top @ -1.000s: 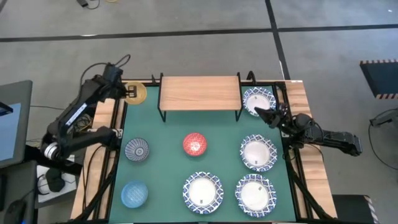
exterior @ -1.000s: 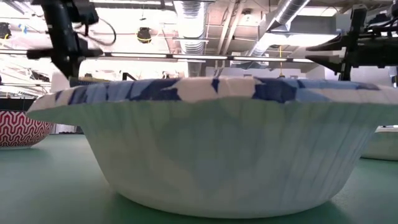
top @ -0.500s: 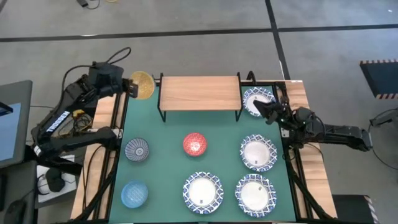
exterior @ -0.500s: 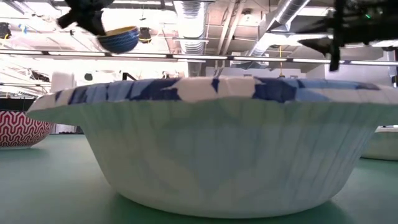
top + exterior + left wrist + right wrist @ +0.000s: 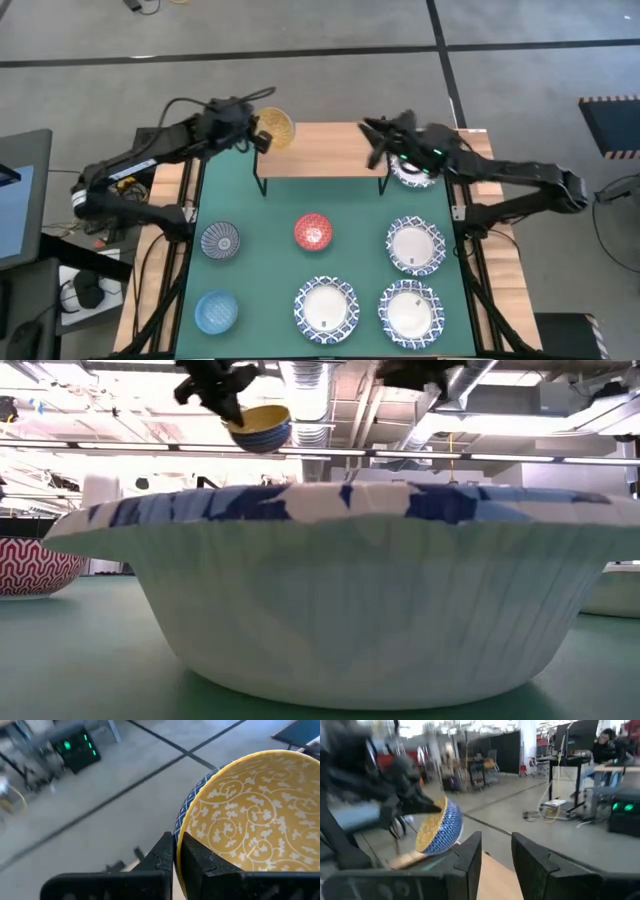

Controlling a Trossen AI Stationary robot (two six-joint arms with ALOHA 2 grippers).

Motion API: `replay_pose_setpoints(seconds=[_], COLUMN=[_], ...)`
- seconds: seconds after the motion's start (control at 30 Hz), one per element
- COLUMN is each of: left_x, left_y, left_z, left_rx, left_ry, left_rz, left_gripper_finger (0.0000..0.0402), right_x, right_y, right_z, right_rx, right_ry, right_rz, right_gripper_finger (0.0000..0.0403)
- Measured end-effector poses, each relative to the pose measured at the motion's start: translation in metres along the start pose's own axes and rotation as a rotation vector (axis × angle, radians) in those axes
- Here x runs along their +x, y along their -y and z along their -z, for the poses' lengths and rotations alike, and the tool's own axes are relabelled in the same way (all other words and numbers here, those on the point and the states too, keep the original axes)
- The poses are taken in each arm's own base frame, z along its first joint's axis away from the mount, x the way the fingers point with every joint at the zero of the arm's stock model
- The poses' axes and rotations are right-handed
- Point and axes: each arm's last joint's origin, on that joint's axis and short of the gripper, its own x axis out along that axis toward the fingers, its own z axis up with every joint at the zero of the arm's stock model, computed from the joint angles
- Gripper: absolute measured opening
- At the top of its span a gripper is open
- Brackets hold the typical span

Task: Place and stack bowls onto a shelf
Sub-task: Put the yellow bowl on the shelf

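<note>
A yellow bowl (image 5: 277, 129) with a blue patterned outside (image 5: 262, 426) hangs above the left far end of the light-wood shelf (image 5: 322, 150). My left gripper (image 5: 260, 136) is shut on it. My right gripper (image 5: 372, 140) is open above the shelf's right end, with nothing between its fingers (image 5: 496, 852); its wrist view shows the yellow bowl (image 5: 440, 827) farther off. On the green mat rest a red bowl (image 5: 313, 232), a grey-blue patterned bowl (image 5: 219, 241) and a light blue bowl (image 5: 215, 311). My left gripper pinches the yellow bowl's rim (image 5: 179, 832), one finger (image 5: 162, 855) outside the wall and the other (image 5: 197, 860) inside. The fingers come from the table's left, slanting a little down. The bowl is lifted clear of the shelf and tipped on its side.
Several white bowls with blue rims sit on the mat's right and near parts (image 5: 415, 245) (image 5: 325, 307) (image 5: 410, 311); another (image 5: 415, 167) lies partly under my right arm. The nearest white bowl (image 5: 350, 600) fills the low view. A person sits at a desk (image 5: 607, 742) beyond.
My left gripper has lifted the yellow bowl off the table's far left corner and carried it right, over the shelf's left end; the bowl has tipped onto its side. My right gripper has risen from over the far right white bowl and gone left, above the shelf's right end.
</note>
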Motion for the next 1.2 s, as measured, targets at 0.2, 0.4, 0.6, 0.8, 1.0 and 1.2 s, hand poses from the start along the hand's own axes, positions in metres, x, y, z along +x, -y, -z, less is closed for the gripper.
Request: replay_pose_setpoints(seconds=[0.2, 0.4, 0.6, 0.8, 1.0, 1.2], left_x=[0.004, 0.004, 0.004, 0.003, 0.001, -0.003], left_y=[0.035, 0.059, 0.065, 0.065, 0.067, 0.072], left_z=[-0.025, -0.034, -0.032, -0.033, -0.033, -0.032], left_rx=[0.199, 0.423, 0.500, 0.507, 0.503, 0.492], left_ry=[0.033, 0.038, 0.035, 0.040, 0.050, 0.059], left_rz=[0.002, -0.012, -0.011, -0.019, -0.034, 0.024], left_gripper_finger=[0.0000, 0.0000, 0.0000, 0.0000, 0.0001, 0.0002], right_x=[0.063, 0.096, 0.109, 0.112, 0.115, 0.115], right_y=[-0.027, -0.042, -0.045, -0.041, -0.032, -0.023], right_z=[-0.012, -0.025, -0.026, -0.018, -0.017, -0.014], right_rx=[-0.213, -0.333, -0.435, -0.392, -0.369, -0.363], right_ry=[-0.130, -0.224, -0.307, -0.369, -0.394, -0.448], right_rz=[-0.002, -0.011, -0.050, -0.148, -0.115, -0.107], right_gripper_finger=[0.0150, 0.0188, 0.0218, 0.0211, 0.0181, 0.0117])
